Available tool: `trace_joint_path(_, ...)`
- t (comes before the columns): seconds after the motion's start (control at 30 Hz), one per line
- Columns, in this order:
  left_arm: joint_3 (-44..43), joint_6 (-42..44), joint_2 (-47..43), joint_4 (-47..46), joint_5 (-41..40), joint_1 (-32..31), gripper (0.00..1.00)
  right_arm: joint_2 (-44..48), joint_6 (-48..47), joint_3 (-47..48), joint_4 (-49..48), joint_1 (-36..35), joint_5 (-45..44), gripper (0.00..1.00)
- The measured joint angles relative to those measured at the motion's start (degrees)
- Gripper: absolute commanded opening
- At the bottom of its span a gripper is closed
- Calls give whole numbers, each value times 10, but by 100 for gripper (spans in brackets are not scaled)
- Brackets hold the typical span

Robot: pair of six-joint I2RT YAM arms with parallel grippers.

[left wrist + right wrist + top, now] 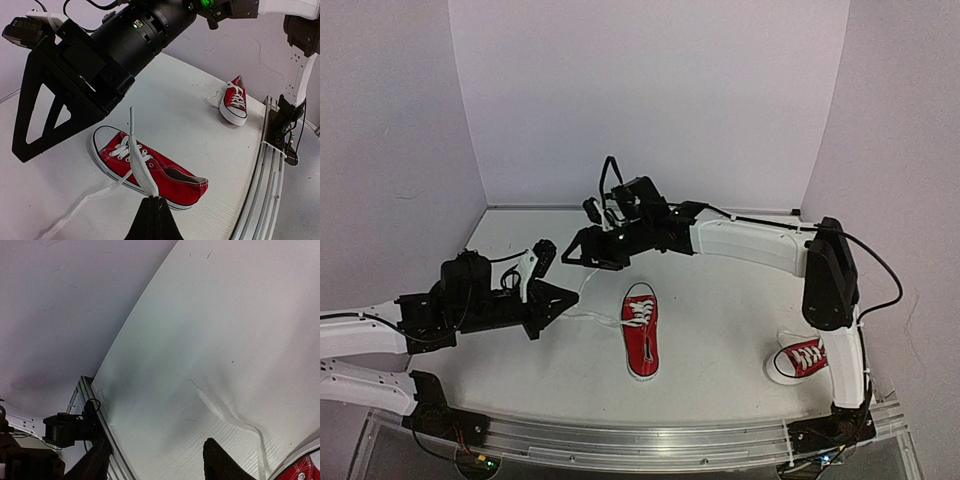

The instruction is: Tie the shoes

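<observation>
- The table [720,300] has a white, matte top that fills the lower half of the top view.
- Seen from the wrist cameras, its surface shows fine parallel lines near the edge.
- A back wall [650,90], plain and pale, stands upright at the far edge of the table.
- A left wall [380,120] and a right wall [910,120] close both sides; they look slightly lilac.
- The walls meet at straight vertical corners.
- A metal rail [650,445], silver and grooved, runs along the near edge of the table.
- The light is soft and even, and the shadows on the table are faint, with blurred edges.
</observation>
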State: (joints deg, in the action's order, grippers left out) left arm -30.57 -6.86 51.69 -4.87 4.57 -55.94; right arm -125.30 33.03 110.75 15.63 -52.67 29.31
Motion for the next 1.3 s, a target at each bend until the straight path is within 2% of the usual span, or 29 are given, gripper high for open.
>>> trace_joint_path(0.07, 0, 6, 0, -2, 0, 0, 0, 13, -1, -27, -8, 6, 1, 57)
trace_joint_path(0.2, 0, 13, 6, -2, -2, 0, 0, 61, -19, -112, 1, 35, 0, 39)
trace_joint_path(0.37, -2, 35, 34, 3, 1, 0, 0, 93, -69, -164, 49, 66, -13, 27)
trace_joint_path(0.63, -10, 84, 134, 42, 34, 0, 0, 79, -158, -143, 147, 50, -23, 25)
trace_joint_path(0.87, -5, 101, 115, 43, 43, 0, 0, 30, -218, -84, 206, 21, -65, 26)
trace_joint_path(1.3, -1, 113, 115, 45, 23, -4, 0, 1, -261, -81, 243, 11, -95, 28)
